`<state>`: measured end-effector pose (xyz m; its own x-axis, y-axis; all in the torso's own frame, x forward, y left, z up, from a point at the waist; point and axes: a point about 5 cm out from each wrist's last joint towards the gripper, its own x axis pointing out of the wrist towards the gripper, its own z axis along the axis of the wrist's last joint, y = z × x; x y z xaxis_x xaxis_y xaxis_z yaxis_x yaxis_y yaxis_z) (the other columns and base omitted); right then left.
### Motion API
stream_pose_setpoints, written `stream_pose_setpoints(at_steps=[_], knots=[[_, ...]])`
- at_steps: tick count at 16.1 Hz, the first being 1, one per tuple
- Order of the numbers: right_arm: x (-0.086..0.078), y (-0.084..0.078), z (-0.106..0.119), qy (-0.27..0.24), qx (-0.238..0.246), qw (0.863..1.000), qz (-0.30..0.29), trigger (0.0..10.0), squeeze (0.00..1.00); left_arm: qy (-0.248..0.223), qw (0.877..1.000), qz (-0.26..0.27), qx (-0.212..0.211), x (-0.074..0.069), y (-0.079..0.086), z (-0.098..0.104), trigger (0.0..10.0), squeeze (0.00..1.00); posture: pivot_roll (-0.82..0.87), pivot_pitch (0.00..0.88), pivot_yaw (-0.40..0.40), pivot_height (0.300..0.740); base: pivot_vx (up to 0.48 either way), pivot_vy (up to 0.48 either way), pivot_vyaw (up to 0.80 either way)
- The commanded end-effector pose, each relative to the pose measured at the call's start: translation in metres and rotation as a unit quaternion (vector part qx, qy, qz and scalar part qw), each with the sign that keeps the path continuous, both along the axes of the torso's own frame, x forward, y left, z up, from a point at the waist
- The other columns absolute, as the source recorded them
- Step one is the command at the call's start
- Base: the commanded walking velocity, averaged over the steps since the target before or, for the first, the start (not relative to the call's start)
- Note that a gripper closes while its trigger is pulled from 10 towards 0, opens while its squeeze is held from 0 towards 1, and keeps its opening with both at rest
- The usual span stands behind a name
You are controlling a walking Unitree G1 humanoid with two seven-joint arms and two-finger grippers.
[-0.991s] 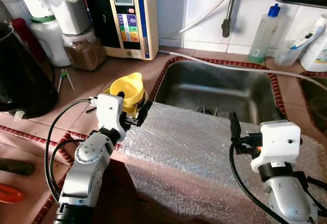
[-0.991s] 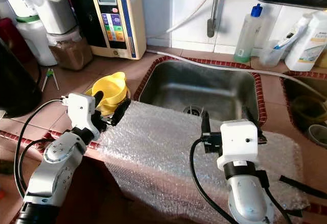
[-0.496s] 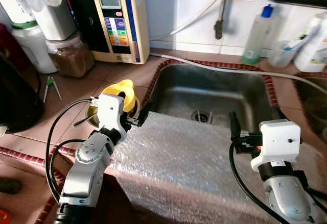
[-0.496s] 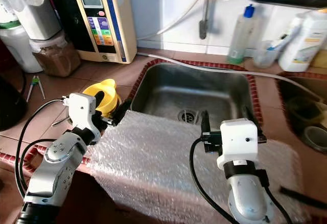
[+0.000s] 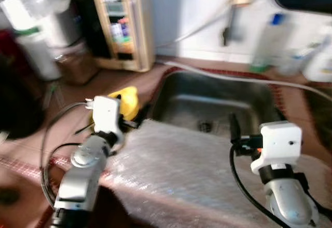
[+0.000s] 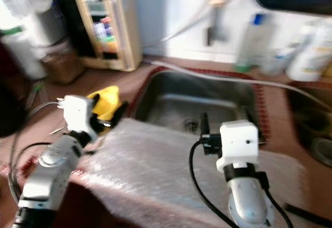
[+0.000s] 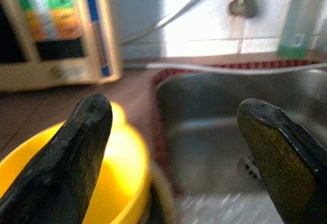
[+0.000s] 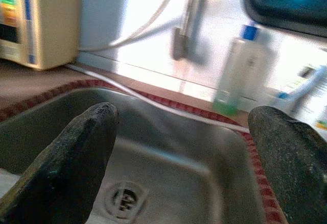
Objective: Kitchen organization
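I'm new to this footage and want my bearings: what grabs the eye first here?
A big sheet of bubble wrap drapes over the counter edge in front of the steel sink. Both grippers hover open above it: the left gripper beside a yellow cup, the right gripper facing the sink basin.
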<state>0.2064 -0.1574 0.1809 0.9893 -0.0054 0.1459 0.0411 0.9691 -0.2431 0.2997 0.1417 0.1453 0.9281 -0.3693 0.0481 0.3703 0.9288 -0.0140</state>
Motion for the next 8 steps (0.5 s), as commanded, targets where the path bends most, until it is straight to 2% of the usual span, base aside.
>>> stream_pose_setpoints(at_steps=[1,4,8], knots=[[0.0002,-0.0029,0.0004,-0.001,-0.005,1.000,-0.007,10.0,0.00,-0.001,1.000,-0.015,-0.002,-0.0001,-0.0070,0.0022,10.0,0.00,-0.10,0.038,0.067,0.740,0.364,0.000,0.00],[0.0003,-0.0031,-0.0002,-0.001,-0.006,1.000,-0.009,10.0,0.00,0.000,1.000,-0.018,-0.007,-0.0006,-0.0084,0.0020,10.0,0.00,-0.10,0.040,0.069,0.740,0.374,0.000,0.00],[-0.0004,-0.0035,-0.0020,0.002,-0.005,1.000,-0.009,10.0,0.00,0.001,1.000,-0.016,-0.008,-0.0019,-0.0079,0.0006,10.0,0.00,-0.10,0.041,0.069,0.740,0.000,0.000,0.00]])
